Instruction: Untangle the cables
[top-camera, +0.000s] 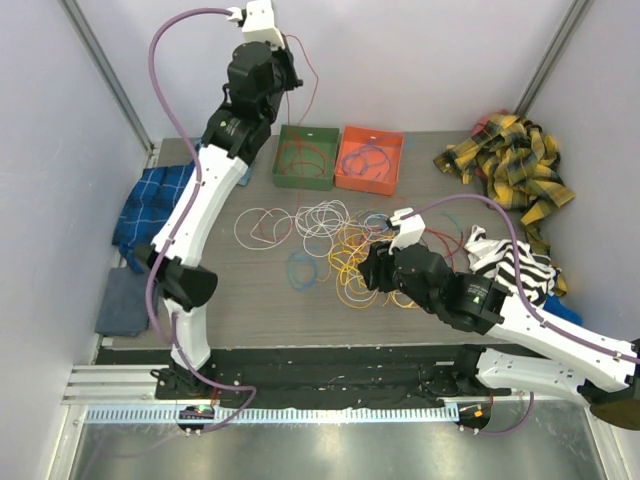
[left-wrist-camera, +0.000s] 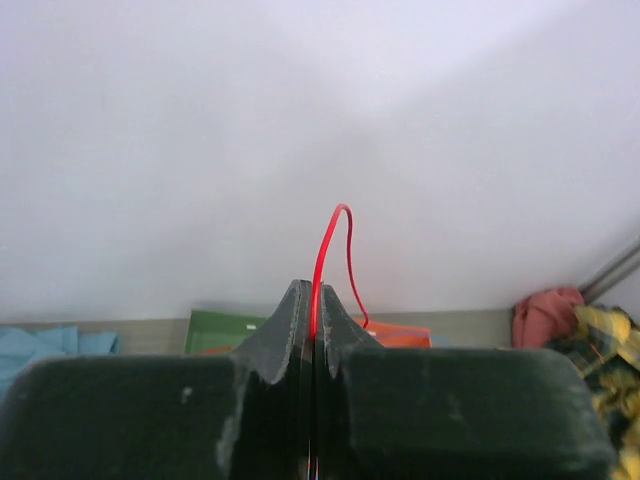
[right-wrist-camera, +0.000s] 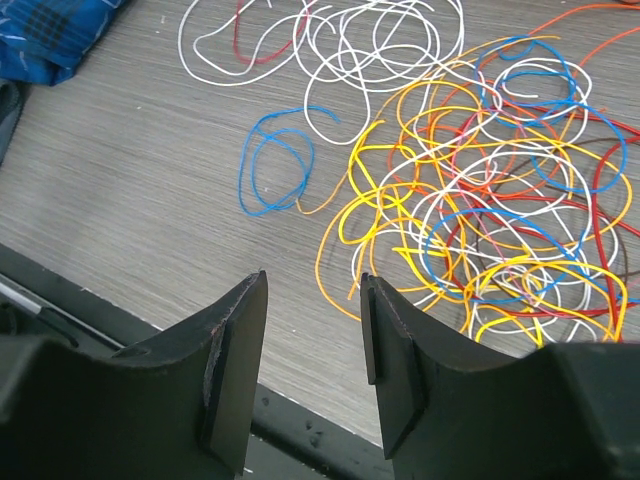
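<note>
grey wood-grain tabletop (top-camera: 250, 300) sits between pale walls (top-camera: 420, 60). the cables (top-camera: 345, 250) lie in a loose heap near its middle, with yellow, orange, white, blue and red loops crossing over one another. at the heap's left edge a small blue loop (right-wrist-camera: 275, 170) lies almost on its own, joined to an orange strand. farther back a white loop (top-camera: 262, 225) lies with a thin red strand inside it.

at the far side stand a green bin (top-camera: 303, 181) and an orange bin (top-camera: 365, 185), touching side by side, each with a few cable loops inside.

the left tool (left-wrist-camera: 312, 300) is raised high over the green bin. its fingers are pressed together, pinching a red cable (left-wrist-camera: 335, 230). the cable rises from the fingertips, arches over and drops toward the bins. in the top view it hangs down from the tool to the green bin.

the right tool (right-wrist-camera: 313, 285) hovers well above the heap. its fingers are spread apart with nothing between them, only bare tabletop showing in the gap. the nearest orange and yellow strands appear just beyond its fingertips, toward the right of the wrist view.

a blue cloth (top-camera: 155, 205) is bunched at the left edge of the tabletop. a yellow cloth (top-camera: 515, 160) lies at the far right corner. a striped cloth (top-camera: 520, 265) lies just behind the right arm.
</note>
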